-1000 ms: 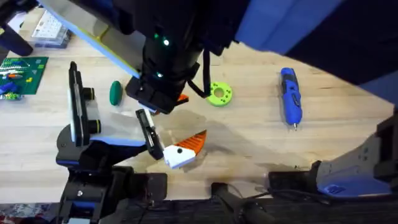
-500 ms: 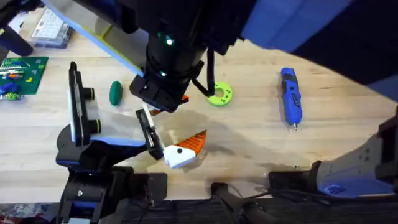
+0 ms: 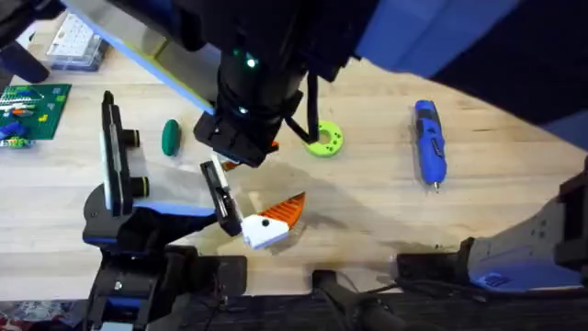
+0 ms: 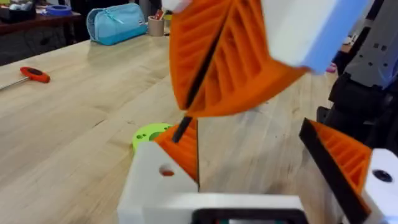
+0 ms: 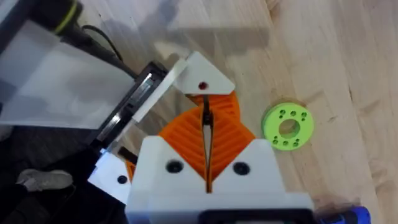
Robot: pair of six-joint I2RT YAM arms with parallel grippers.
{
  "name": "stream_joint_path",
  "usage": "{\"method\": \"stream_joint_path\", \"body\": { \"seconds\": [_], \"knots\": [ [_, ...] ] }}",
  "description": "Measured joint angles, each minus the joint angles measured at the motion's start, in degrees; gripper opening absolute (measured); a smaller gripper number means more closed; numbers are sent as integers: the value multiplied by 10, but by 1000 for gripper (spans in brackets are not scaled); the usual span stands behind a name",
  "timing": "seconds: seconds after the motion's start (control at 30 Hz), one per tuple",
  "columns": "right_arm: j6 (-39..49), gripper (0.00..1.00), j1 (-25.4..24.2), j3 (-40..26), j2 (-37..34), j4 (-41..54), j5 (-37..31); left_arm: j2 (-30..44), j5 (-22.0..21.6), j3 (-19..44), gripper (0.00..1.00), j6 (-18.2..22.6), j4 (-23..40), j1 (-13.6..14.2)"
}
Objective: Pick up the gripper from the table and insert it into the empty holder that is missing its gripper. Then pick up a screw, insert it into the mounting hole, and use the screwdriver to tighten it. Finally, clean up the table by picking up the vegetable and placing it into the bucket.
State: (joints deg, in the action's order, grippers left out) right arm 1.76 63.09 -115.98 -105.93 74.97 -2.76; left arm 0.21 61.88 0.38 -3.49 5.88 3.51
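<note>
One screw [image 4: 185, 127], clamped in right tool [image 5: 204, 111], may drop if misaligned over mounting hole [image 4: 166, 171]; left tool [image 4: 252, 149] stands apart.

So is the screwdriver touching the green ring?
Apart. The overhead view shows a wide stretch of bare table between the screwdriver and the ring.
</note>
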Motion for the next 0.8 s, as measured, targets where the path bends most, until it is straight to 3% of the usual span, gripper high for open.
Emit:
{"method": "stream_joint_path", "body": {
  "seconds": [0.8],
  "knots": [
    [0,13,0,0,-5,4,12,0,0,0,987,0,0,0]
  ]
}}
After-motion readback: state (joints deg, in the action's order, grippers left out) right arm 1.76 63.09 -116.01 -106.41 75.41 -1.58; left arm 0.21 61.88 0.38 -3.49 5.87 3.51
